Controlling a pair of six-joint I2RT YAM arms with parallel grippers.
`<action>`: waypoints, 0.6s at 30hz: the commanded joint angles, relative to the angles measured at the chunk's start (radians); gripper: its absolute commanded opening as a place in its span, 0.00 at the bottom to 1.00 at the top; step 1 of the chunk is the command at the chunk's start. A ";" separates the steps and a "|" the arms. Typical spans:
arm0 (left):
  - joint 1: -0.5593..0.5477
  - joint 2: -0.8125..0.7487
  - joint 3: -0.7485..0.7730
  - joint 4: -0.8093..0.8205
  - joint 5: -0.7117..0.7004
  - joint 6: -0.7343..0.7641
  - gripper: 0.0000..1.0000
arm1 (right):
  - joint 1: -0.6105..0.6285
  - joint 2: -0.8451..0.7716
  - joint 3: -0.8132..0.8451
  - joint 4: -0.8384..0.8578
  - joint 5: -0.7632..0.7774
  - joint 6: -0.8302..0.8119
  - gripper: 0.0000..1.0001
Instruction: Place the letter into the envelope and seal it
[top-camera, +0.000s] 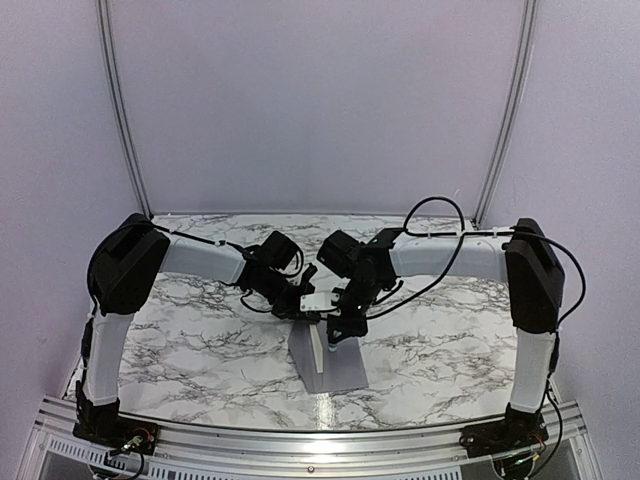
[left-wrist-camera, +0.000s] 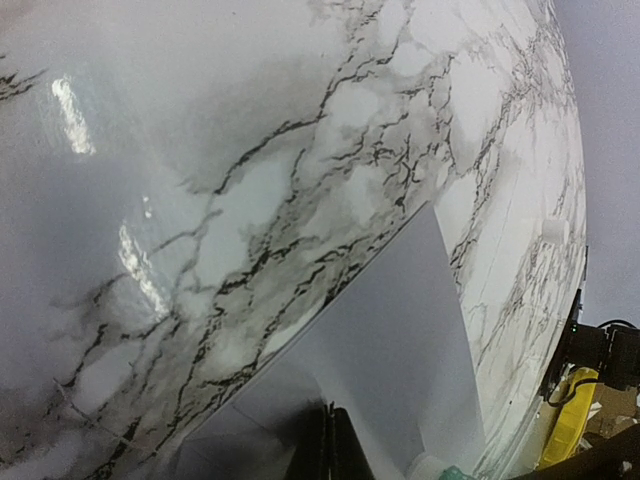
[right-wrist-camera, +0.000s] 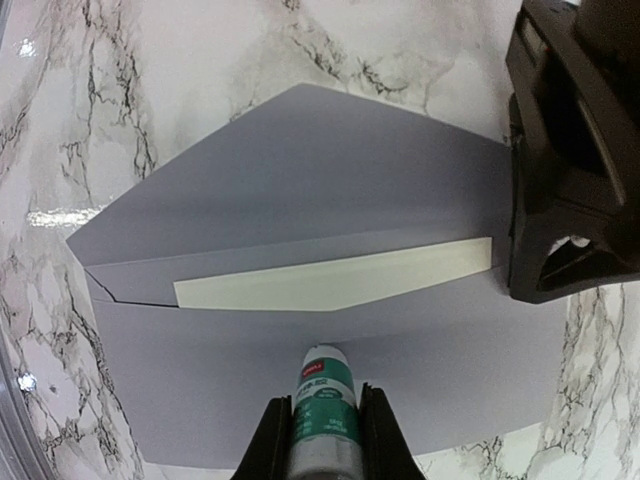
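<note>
The grey envelope (right-wrist-camera: 300, 170) lies flat on the marble table with its flap open. The off-white letter (right-wrist-camera: 330, 280) shows as a narrow strip in the envelope's mouth. My right gripper (right-wrist-camera: 325, 398) is shut on a green-and-white glue stick (right-wrist-camera: 325, 368), whose tip rests against the envelope's body just below the letter strip. My left gripper (left-wrist-camera: 330, 410) is shut, its tips pressing on the envelope (left-wrist-camera: 400, 320) near the flap crease at one end. From above, both grippers (top-camera: 300, 303) (top-camera: 338, 322) meet over the envelope's (top-camera: 340, 370) far end.
The marble table (top-camera: 200, 340) spreads out on both sides of the envelope. A metal rail (top-camera: 300, 440) runs along the near edge by the arm bases. Pale walls with corner rails close the back.
</note>
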 joint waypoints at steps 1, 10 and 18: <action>0.005 0.050 -0.004 -0.052 -0.009 0.018 0.00 | -0.014 0.020 0.026 0.031 0.093 0.028 0.00; 0.005 0.050 -0.004 -0.051 -0.007 0.022 0.00 | -0.034 0.043 0.064 0.052 0.083 0.036 0.00; 0.005 0.050 0.003 -0.051 -0.014 0.021 0.00 | -0.037 0.009 0.109 0.020 0.046 0.037 0.00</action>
